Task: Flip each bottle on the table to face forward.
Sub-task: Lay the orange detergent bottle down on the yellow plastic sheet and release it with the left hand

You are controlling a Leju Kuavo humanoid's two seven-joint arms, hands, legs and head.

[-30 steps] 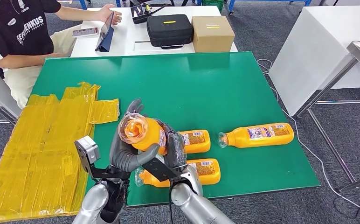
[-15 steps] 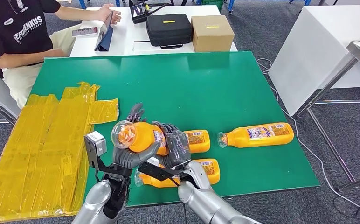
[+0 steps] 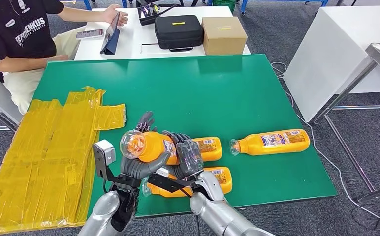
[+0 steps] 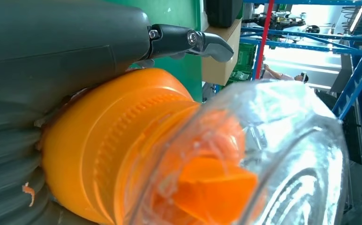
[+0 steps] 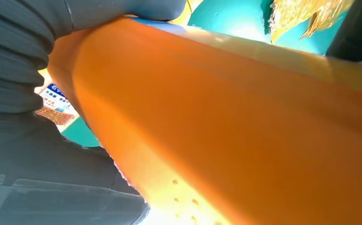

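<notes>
Head view, item one: bottle (image 3: 151, 146) lifted above table (image 3: 237, 93), our left hand (image 3: 138, 164) and right hand (image 3: 185, 157) both clamped on it, mid-flip. We judged three bottles (image 3: 269, 142) lying on the table, their facing unclear.

- The held bottle (image 3: 151, 146) sits above the bench (image 3: 188, 93), near its front edge, between the left hand (image 3: 140, 164) and right hand (image 3: 187, 157).
- A second bottle (image 3: 207, 148) lies just right of the held bottle.
- A third bottle (image 3: 216, 179) lies before it.
- A fourth bottle (image 3: 271, 141) lies farther right.
- The plastic sheet (image 3: 50, 152) lies left of it.
</notes>
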